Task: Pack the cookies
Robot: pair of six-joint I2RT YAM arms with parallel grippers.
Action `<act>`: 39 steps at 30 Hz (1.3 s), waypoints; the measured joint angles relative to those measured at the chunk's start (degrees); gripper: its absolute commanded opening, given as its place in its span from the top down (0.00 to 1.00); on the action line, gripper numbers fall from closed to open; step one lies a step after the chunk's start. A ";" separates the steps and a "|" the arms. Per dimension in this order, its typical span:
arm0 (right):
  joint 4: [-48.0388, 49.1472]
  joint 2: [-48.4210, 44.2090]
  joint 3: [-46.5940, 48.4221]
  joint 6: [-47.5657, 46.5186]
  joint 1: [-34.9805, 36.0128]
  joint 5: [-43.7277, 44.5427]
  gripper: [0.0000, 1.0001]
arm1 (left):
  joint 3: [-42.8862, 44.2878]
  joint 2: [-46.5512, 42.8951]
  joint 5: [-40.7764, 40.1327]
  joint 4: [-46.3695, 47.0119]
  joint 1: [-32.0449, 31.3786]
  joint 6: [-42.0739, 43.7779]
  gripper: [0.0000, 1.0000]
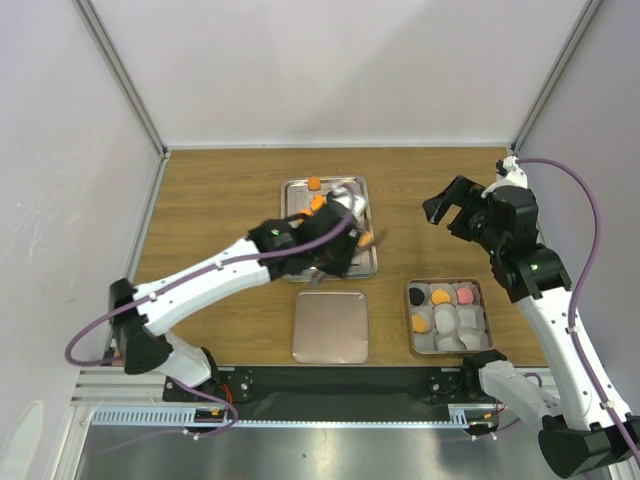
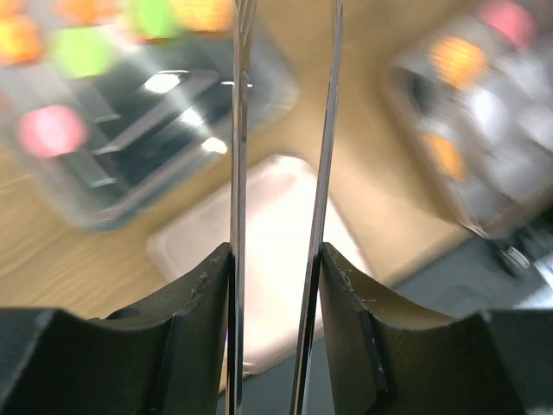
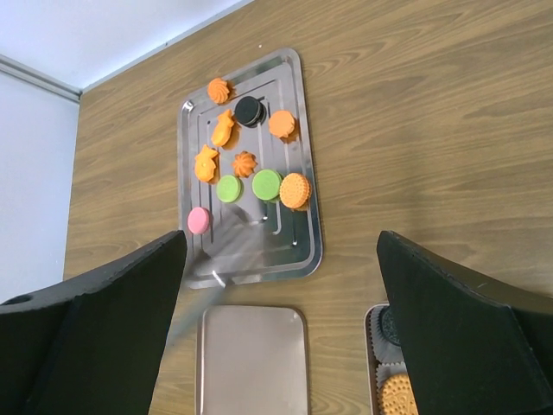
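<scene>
Cookies lie on a metal tray (image 3: 309, 251): orange shaped ones (image 3: 223, 130), a black one (image 3: 249, 110), two green (image 3: 266, 182), a pink one (image 3: 199, 220) and a round orange one (image 3: 295, 189). My left gripper (image 1: 335, 235) hovers over this tray (image 1: 370, 268) and is shut on thin metal tongs (image 2: 238, 130); their tips are out of the left wrist view. The tongs show as a blur (image 3: 220, 259) over the tray's near end. My right gripper (image 1: 455, 205) is open and empty, high above the table at the back right.
A small square box (image 1: 447, 316) of pale paper cups at the front right holds black, pink and two orange cookies. Its flat lid (image 1: 330, 327) lies in front of the tray. White walls enclose the wooden table.
</scene>
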 measured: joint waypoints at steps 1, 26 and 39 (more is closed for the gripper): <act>0.15 0.28 0.00 -0.02 0.00 -0.31 0.00 | -1.68 -1.49 -0.50 -0.02 2.38 0.02 0.52; 2.73 3.15 -1.84 -0.94 -0.09 -5.46 0.01 | -19.63 -4.87 -0.13 1.40 25.03 2.03 0.48; 3.06 3.15 -2.36 -1.09 -0.20 -5.68 0.00 | -21.88 -4.72 0.02 2.69 25.66 2.03 0.48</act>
